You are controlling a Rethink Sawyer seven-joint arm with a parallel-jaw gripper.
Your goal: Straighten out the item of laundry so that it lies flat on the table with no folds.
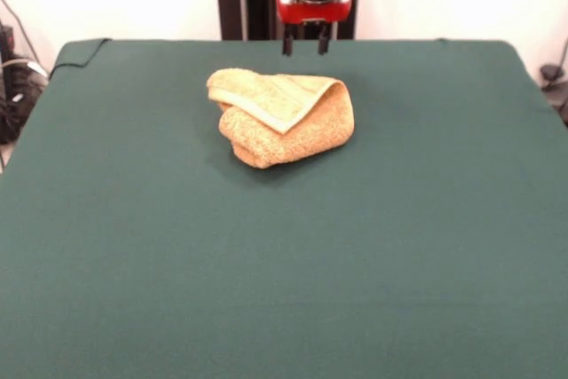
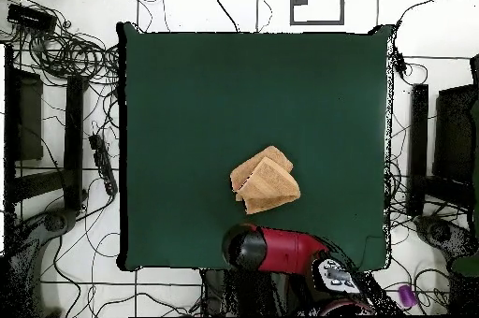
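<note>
Front view: one large rectangular table covered in dark green fabric (image 1: 284, 264); one small tan-orange terry hand towel (image 1: 282, 116), bunched and folded over on itself, a paler woven border band running along its upper flap; one red and black arm ending in one gripper (image 1: 306, 43). The towel lies on the far half of the table, near the middle of its width, well apart from every edge. The gripper hangs at the far edge, its two dark fingertips (image 1: 288, 44) pointing down with a wide gap between them and nothing held. The towel sits just in front of and below these tips, apart from them. Overhead view: one table (image 2: 187, 99), one towel (image 2: 266, 180), one arm. The towel shows as a layered, roughly triangular bundle, lying toward the robot's side of the table and slightly right of centre in the picture. The arm's red and black housing (image 2: 271, 247) covers the gripper, so the jaws cannot be made out here; the towel lies just beyond that housing, not touching it.
</note>
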